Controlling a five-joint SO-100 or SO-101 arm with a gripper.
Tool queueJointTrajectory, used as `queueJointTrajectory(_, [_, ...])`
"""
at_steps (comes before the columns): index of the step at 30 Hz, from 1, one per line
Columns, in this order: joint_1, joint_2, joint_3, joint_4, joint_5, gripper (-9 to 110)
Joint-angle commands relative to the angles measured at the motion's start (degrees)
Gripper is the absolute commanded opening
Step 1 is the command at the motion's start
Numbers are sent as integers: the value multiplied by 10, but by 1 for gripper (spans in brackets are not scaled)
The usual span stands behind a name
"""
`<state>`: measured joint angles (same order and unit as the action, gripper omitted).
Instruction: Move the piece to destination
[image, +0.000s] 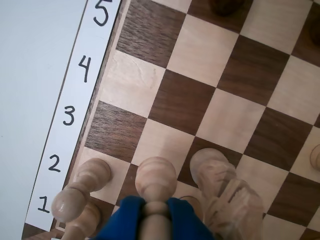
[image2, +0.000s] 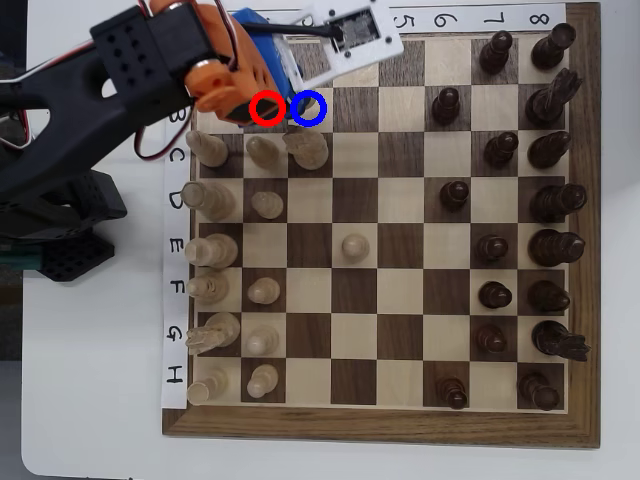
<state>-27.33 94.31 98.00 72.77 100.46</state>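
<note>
Wrist view: the blue gripper (image: 156, 220) is sitting at the bottom edge, its two fingers (image: 122, 217) closed in tight against the stem of a pale pawn (image: 156, 182), whose round base is showing just ahead of them. The pawn is held in the air above the board, near the line between the rows beside the numerals 2 and 3 on the white label strip (image: 75, 95). Left of it another pale piece (image: 82, 187) is leaning into view; right of it a taller carved pale knight (image: 227, 192) is standing just beside, nearly touching the right finger. The squares ahead, along ranks 3 to 5, are lying bare. Overhead view: the black and orange arm (image2: 150, 70) is reaching in from the left over the board's top left corner, its white camera mount (image2: 345, 35) covering the squares under it, so the gripper (image2: 265, 70) itself is mostly hidden and only a bit of the held pawn is showing here. A red ring (image2: 267, 108) is marking a dark square at the arm's edge; the blue ring (image2: 309, 108) is marking the light square just right of it, which is showing a bit of the held pawn over it. Light pieces are filling the left columns, with one pale pawn (image2: 354, 246) standing alone near mid-board; dark pieces (image2: 495, 150) are lining the right side.
</note>
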Motion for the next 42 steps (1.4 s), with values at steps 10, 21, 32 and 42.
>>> queueJointTrajectory(10, [9,9,69,-114,240,0])
queueJointTrajectory(21, [3,4,99,-156,238,0])
queueJointTrajectory(32, [8,-16,91,-163,231,0])
queueJointTrajectory(42, [14,-27,88,-169,225,2])
